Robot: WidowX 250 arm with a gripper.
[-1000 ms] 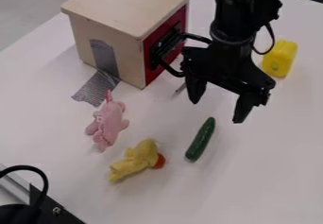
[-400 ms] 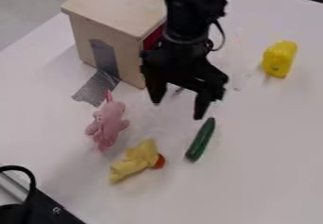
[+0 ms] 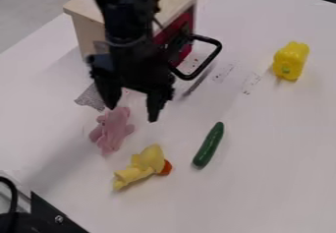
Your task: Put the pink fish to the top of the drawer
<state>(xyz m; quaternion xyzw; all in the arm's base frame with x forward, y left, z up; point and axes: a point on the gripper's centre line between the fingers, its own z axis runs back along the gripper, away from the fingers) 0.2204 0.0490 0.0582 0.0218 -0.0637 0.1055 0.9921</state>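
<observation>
The black gripper (image 3: 133, 113) hung over the white table (image 3: 275, 143) with its two fingers apart and nothing between them. The pink plush toy (image 3: 111, 130), presumably the task's fish though it showed stubby limbs, lay on the table below the gripper in the camera view and a little to the left of the gap's middle. Its upper end was near the left-hand fingertip in the view; how much height separated them was hard to judge from this slant.

The toy's long axis ran roughly up and down the view, its lower end leaning slightly left. The fingers were spread mostly side by side, so the gap lay across the toy's narrow width. That suited a grasp around the middle of the body, and the wrist probably needed little turning. What the move called for was a shift toward the toy's lower end and slightly left, then a descent. Coming straight down risked landing the left-hand finger on the toy's upper end.

The grasp and the lift both remained to be done. The goal, the wooden top (image 3: 174, 1) of the drawer unit, stood behind the gripper, with the black handle (image 3: 209, 63) jutting from its red front (image 3: 187, 23).
</observation>
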